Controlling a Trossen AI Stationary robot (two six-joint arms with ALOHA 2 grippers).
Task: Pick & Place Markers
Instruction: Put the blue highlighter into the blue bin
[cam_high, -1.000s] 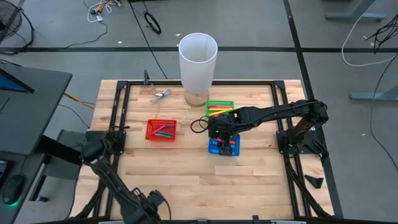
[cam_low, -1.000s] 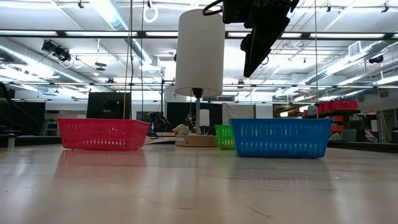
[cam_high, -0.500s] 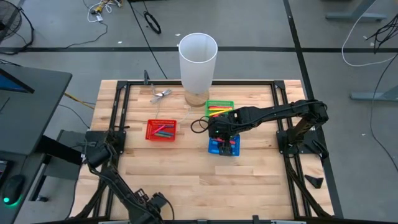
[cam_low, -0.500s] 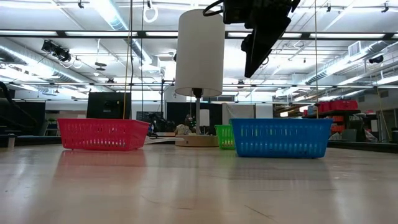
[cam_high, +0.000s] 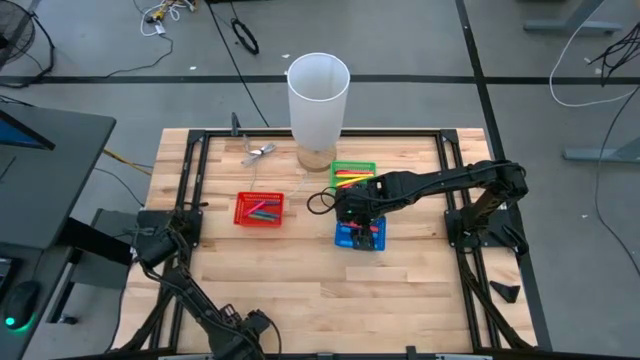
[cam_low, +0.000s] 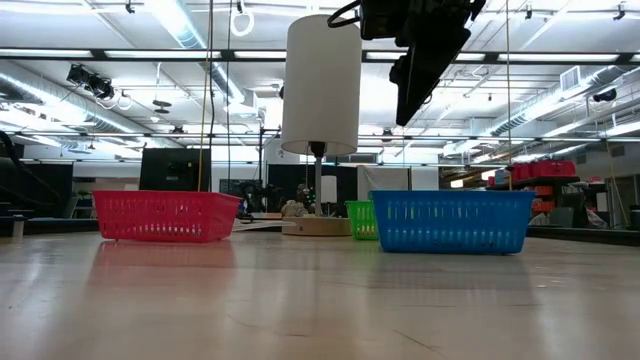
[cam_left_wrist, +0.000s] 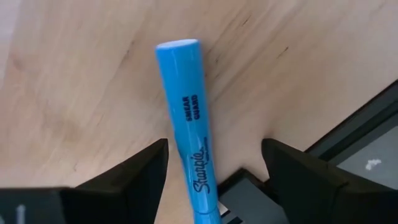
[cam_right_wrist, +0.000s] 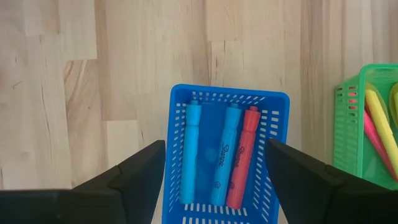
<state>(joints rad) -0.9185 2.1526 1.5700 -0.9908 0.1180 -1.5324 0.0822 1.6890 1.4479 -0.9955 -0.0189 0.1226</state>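
Light blue Sharpie marker (cam_left_wrist: 188, 118) sits between the left gripper's (cam_left_wrist: 214, 165) two dark fingers; only the left wrist view shows it. Its lower end is cut off at the frame edge, and contact with the finger pads isn't visible, so can't tell whether the gripper is clamped on it or just spread around it. In the high view the left arm sits at the table's left edge by the black frame rail (cam_high: 190, 190), and the marker is too small to make out there.

Blue square mesh basket (cam_right_wrist: 225, 155): right wrist view shows two light blue markers (cam_right_wrist: 190, 152) and one red marker (cam_right_wrist: 242, 155) lying side by side in it. The high view has the right arm covering most of that basket; the low view shows only its mesh wall (cam_low: 452, 221), contents hidden.

Right gripper (cam_right_wrist: 214, 165) hovers above the blue basket, fingers spread wide, nothing between them.

Green square mesh basket (cam_right_wrist: 367, 124) is cut off at the frame edge; a yellow marker (cam_right_wrist: 380, 121) and a pink marker (cam_right_wrist: 373, 143) are partly visible inside. Red square mesh basket (cam_high: 260, 209) holds a few markers; the high view shows them but individual colours are hard to read. In the low view it's just a red wall (cam_low: 165, 215).

Tall white cylinder (cam_high: 318, 95) stands at the far side of the wooden table (cam_high: 300, 290), behind the baskets.
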